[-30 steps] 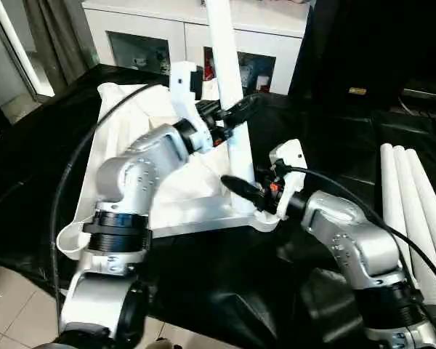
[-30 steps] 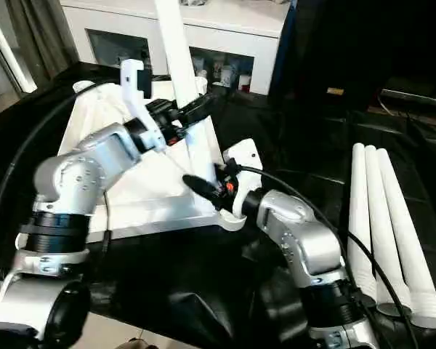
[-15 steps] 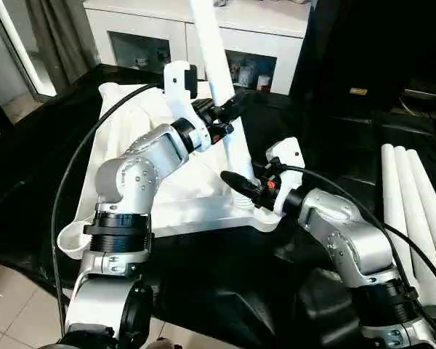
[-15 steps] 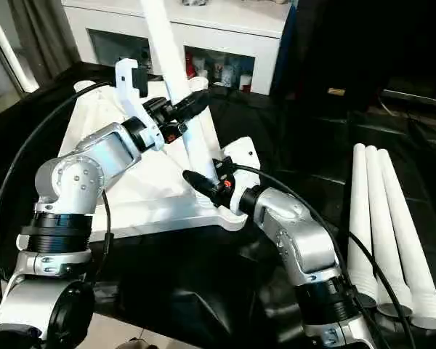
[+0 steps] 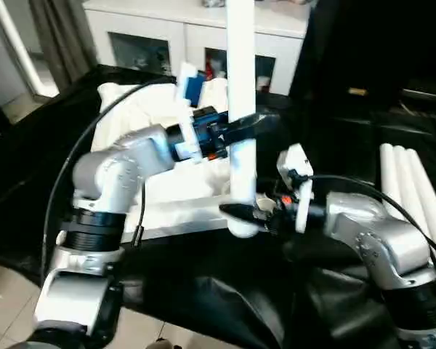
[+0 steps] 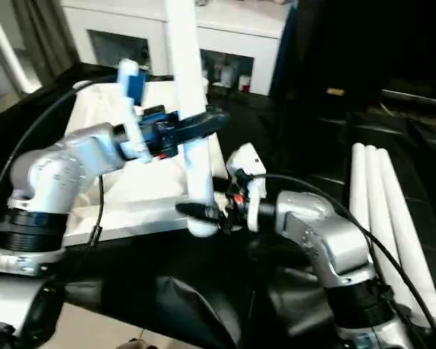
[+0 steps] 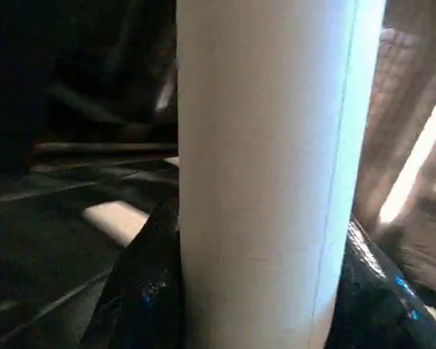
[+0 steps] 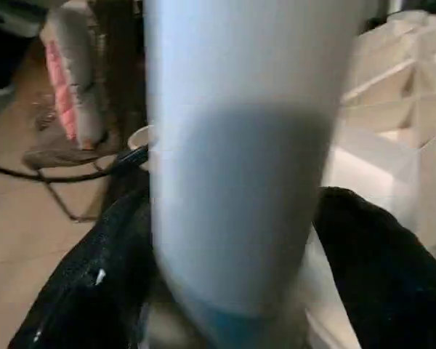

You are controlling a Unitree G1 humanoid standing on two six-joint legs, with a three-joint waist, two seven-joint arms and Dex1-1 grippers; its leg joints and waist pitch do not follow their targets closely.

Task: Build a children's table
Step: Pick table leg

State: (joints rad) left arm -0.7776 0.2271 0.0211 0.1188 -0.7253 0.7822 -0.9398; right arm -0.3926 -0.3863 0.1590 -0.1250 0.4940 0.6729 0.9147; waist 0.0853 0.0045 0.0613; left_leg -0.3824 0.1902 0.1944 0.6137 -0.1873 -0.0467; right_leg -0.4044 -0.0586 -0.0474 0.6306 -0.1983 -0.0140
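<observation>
The leg [image 5: 241, 109] stands upright, its top cut off. The left gripper [image 5: 245, 127] pinches it mid-shaft; the right gripper [image 5: 241, 212] clamps its foot, hiding the tabletop [image 5: 152, 196] socket.

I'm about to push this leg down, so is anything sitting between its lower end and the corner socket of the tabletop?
Nothing visible does. The leg stands upright with its lower end at the near corner of the tabletop, the left gripper clamping it higher up and the right gripper at its base. The socket itself is hidden behind the leg end.
</observation>
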